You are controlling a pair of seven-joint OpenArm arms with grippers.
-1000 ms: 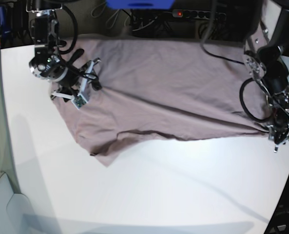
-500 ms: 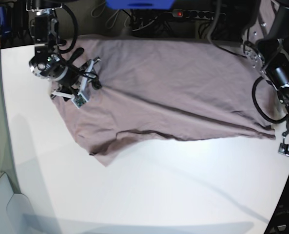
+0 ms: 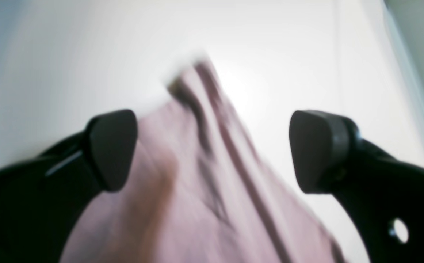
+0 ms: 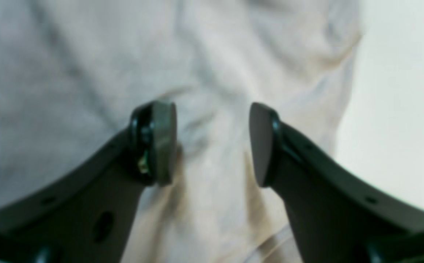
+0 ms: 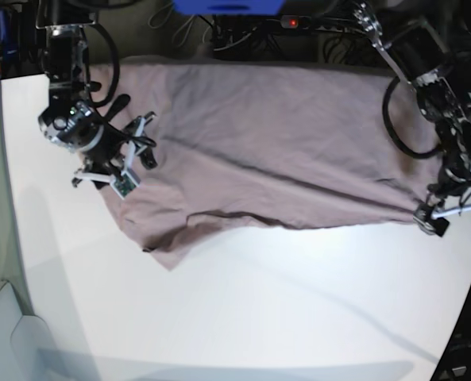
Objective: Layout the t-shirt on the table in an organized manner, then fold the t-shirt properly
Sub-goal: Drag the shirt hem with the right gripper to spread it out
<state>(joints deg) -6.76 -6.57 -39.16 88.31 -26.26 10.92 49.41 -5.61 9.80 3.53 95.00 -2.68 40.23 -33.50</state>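
Note:
The mauve t-shirt lies spread and wrinkled across the far half of the white table, with a fold ridge running along its near edge. My left gripper hangs open at the shirt's right corner. In the left wrist view this gripper stands wide open, with the pointed corner of the t-shirt lying loose below and between its fingers. My right gripper rests over the shirt's left part. In the right wrist view that gripper is open, and the t-shirt under it looks pale and blurred beside the bare table.
Behind the table's far edge are a power strip with a red light, cables and a blue object. The table's curved edge runs down the left, with a grey surface beyond it.
My left gripper has opened and let go of the shirt's right corner, and its arm has swung up and back. The right gripper has risen slightly and shifted left.

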